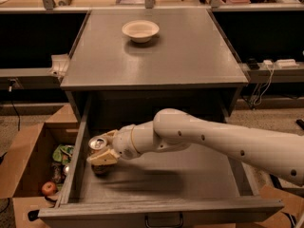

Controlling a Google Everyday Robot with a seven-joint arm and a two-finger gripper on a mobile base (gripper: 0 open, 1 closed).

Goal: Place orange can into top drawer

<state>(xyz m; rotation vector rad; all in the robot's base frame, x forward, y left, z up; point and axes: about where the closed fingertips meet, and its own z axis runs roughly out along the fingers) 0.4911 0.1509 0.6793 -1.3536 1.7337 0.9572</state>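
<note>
My gripper is low inside the top drawer, close to its left wall, with my fingers opening around the orange can. The can stands upright between them, silver top up, its base at or just above the floor — I cannot tell which. Outside to the left, the cardboard box holds a red fruit and green packets.

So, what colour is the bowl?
White bowl, best in camera view; gripper releasing orange can inside top drawer.

Open floor across top drawer right side; left wall hems hand releasing orange can.
</note>
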